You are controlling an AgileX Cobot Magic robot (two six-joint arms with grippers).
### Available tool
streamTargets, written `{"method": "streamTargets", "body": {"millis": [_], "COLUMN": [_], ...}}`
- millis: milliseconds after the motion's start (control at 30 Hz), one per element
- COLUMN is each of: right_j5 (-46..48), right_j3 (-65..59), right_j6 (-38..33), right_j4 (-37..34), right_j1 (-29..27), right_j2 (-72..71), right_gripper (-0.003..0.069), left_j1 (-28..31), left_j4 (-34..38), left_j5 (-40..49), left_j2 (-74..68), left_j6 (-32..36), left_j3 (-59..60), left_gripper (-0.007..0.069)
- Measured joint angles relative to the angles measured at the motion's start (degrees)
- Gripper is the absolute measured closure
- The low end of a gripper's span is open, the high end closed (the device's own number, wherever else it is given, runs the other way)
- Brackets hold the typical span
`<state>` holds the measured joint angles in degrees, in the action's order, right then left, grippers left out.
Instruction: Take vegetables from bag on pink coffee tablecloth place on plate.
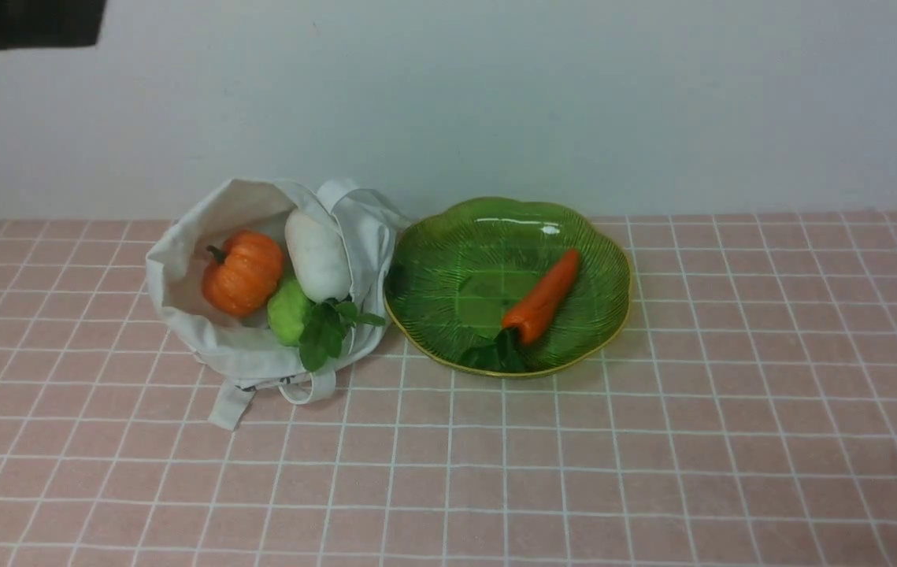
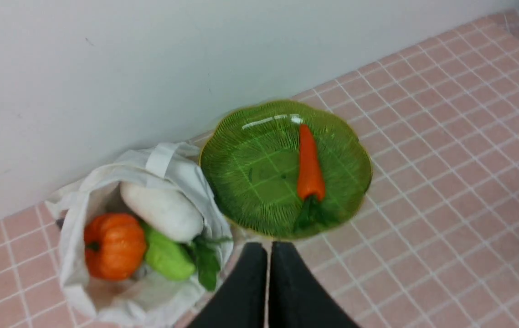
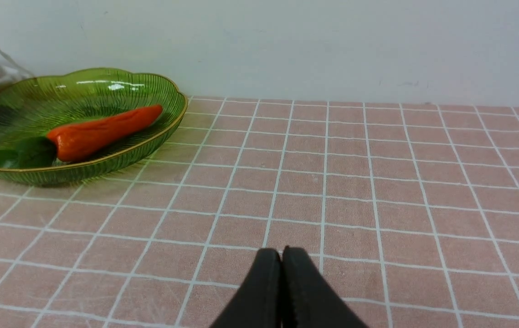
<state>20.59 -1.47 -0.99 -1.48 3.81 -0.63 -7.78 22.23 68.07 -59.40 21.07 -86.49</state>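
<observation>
Left gripper (image 2: 268, 248) and right gripper (image 3: 282, 252) both pressed together, empty. Risk: a grasp snags bag (image 1: 180, 276) cloth and drags it; smooth radish (image 1: 316, 256) may slip.

You get bright, even light throughout, with only faint shadows under the plate (image 1: 432, 293) and bag (image 1: 247, 356). White glare streaks the plate's far rim. Your left wrist view looks slightly soft; the others are sharp.
</observation>
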Motion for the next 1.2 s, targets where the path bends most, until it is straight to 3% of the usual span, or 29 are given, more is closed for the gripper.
{"method": "streamTargets", "body": {"millis": [167, 433, 567, 800, 1200], "right_j5": [0.0, 0.0, 0.0, 0.0, 0.0], "right_j3": [0.0, 0.0, 0.0, 0.0, 0.0], "right_j6": [0.0, 0.0, 0.0, 0.0, 0.0], "right_j4": [0.0, 0.0, 0.0, 0.0, 0.0], "right_j1": [0.0, 0.0, 0.0, 0.0, 0.0], "right_j2": [0.0, 0.0, 0.0, 0.0, 0.0], "right_gripper": [0.0675, 0.0675, 0.0675, 0.0675, 0.0675], "left_j1": [0.0, 0.12, 0.18, 0.18, 0.22], "left_j4": [-0.63, -0.81, -0.29, 0.03, -0.77], "left_j5": [-0.28, -24.09, -31.24, -32.22, -34.43], "left_j2": [15.43, 38.39, 44.91, 49.3, 49.39], "left_j6": [0.38, 0.44, 0.44, 0.44, 0.44], "left_j3": [13.2, 44.56, 54.33, 64.71, 68.76], "left_gripper": [0.0629, 0.0629, 0.0629, 0.0629, 0.0629]}}
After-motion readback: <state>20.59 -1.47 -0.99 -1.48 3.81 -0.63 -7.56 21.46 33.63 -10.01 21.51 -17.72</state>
